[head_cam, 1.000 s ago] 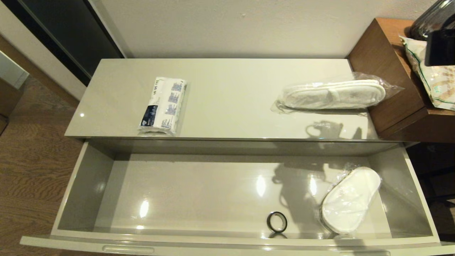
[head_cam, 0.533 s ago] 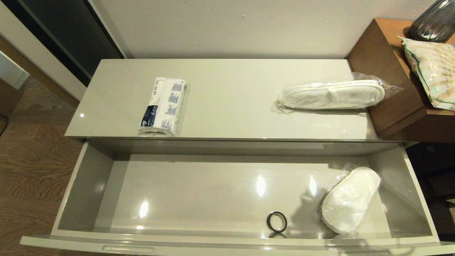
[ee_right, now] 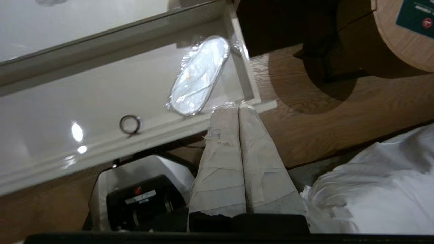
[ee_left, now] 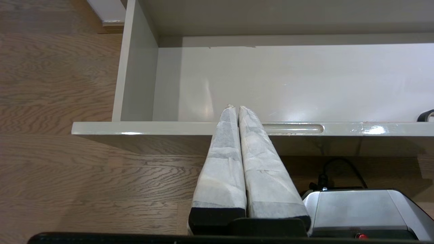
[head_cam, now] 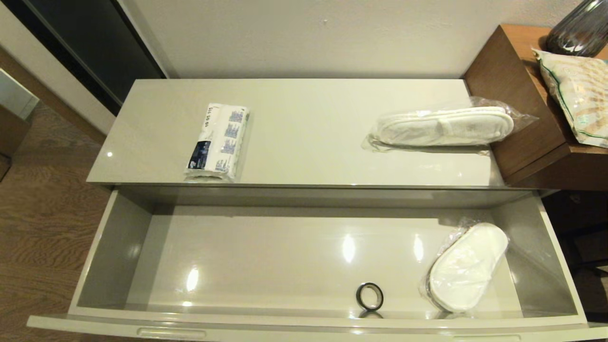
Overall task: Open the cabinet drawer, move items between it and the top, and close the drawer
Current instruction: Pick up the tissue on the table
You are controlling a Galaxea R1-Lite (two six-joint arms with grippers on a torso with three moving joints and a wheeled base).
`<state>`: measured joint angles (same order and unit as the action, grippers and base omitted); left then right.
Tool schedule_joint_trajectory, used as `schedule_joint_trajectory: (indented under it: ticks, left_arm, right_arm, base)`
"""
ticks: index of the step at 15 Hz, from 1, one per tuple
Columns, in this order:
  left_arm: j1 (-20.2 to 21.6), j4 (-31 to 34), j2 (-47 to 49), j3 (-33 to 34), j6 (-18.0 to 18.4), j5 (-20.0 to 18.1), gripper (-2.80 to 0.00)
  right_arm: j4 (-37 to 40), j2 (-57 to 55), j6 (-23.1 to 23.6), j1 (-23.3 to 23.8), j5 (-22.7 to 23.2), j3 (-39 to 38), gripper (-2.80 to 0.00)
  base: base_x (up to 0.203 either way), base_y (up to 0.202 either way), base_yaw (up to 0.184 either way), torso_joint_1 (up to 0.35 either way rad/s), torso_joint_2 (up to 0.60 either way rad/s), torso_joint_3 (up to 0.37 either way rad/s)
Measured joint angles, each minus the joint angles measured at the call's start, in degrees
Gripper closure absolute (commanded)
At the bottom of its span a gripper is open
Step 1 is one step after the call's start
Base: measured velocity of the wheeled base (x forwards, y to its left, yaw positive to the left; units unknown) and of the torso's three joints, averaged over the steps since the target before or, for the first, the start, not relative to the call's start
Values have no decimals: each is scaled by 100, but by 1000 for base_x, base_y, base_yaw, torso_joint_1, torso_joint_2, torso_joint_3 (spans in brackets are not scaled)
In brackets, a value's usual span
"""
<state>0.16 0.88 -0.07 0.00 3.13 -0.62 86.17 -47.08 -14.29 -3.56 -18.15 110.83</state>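
Observation:
The cabinet drawer [head_cam: 304, 323] stands pulled fully out below the top [head_cam: 304, 133]. On the top lie the tissue pack [head_cam: 218, 141] at the left and one wrapped pair of slippers [head_cam: 444, 126] at the right. A second wrapped slipper pack [head_cam: 468, 267] lies in the drawer's right end. Neither arm shows in the head view. My left gripper [ee_left: 235, 107] is shut and empty, hovering at the drawer's front edge beside a slot handle [ee_left: 293, 128]. My right gripper [ee_right: 237, 105] is shut and empty, held off the drawer's right front corner, near the slipper pack [ee_right: 200, 75].
A small black ring [head_cam: 370, 296] lies on the drawer floor near the front. A brown wooden unit [head_cam: 532, 109] with a bag [head_cam: 577, 95] and a dark vase [head_cam: 579, 28] stands at the right. White cloth [ee_right: 376, 189] and my base [ee_right: 142, 189] lie below the drawer.
The right arm, dark at the upper right a second ago, has left the head view. Its shadow over the top and the drawer floor is gone.

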Motion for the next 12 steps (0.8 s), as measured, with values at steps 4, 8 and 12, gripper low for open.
schedule_joint_trajectory:
  ticks: [4, 8, 12]
  left_arm:
    - [0, 0, 0, 0, 2, 0, 0]
    - [0, 0, 0, 0, 0, -1, 0]
    - [-5, 3, 0, 0, 2, 0, 0]
  right_arm:
    - [91, 1319, 222, 452, 1186, -1324, 0]
    - [-147, 2690, 759, 546, 986, -3473, 0]
    - [-872, 3430, 1620, 426, 649, -4196, 0]
  base:
    - [0, 0, 0, 0, 0, 0]
    - [0, 0, 0, 0, 0, 0]
    - [0, 0, 0, 0, 0, 0]
